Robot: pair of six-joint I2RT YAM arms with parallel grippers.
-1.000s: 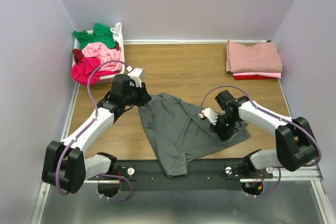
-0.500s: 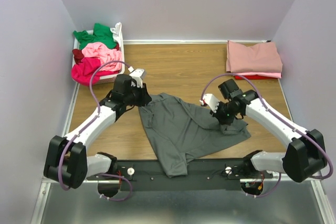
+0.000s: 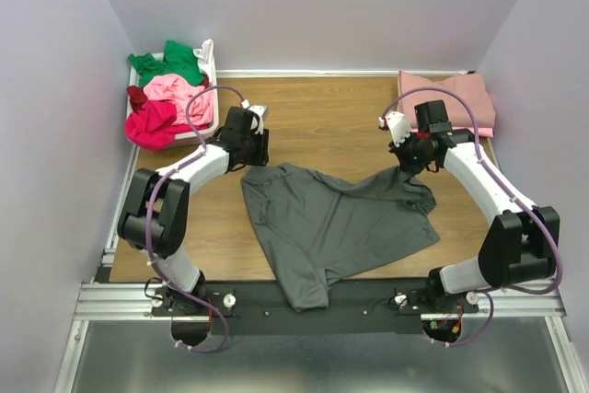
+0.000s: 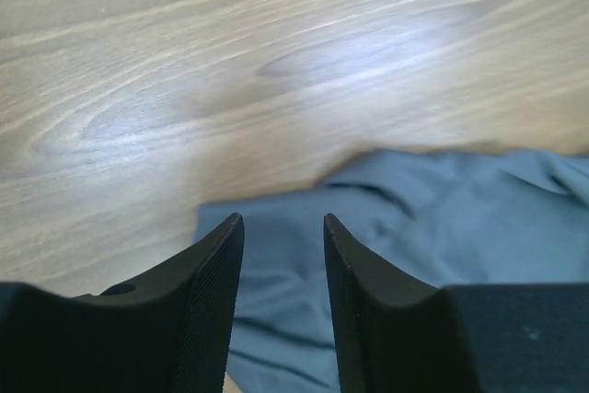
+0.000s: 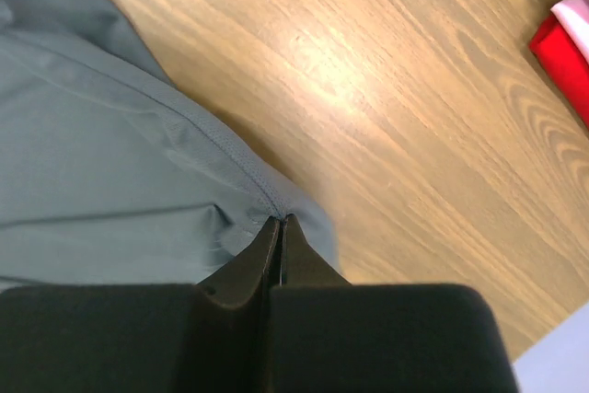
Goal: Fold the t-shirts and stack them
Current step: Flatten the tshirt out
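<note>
A dark grey t-shirt [image 3: 331,227] lies spread and wrinkled on the wooden table, its lower end hanging over the near edge. My right gripper [image 3: 408,169] is shut on its right hem and holds that corner pulled toward the back right. The right wrist view shows the jaws pinched on the hem seam [image 5: 279,220]. My left gripper [image 3: 255,156] is open and empty just above the shirt's back-left corner. In the left wrist view the grey cloth [image 4: 396,227] lies under the parted fingertips [image 4: 282,223].
A white basket [image 3: 211,66] at the back left holds green [image 3: 170,62], light pink [image 3: 179,91] and magenta [image 3: 152,121] shirts. A folded stack, dusty rose [image 3: 446,98] on top with red [image 3: 446,135] beneath, sits at the back right. The stack's red edge shows in the right wrist view [image 5: 563,57].
My right gripper has moved toward the back right, dragging the grey shirt's right corner out with it. My left gripper has moved back a little, off the shirt's back-left corner.
</note>
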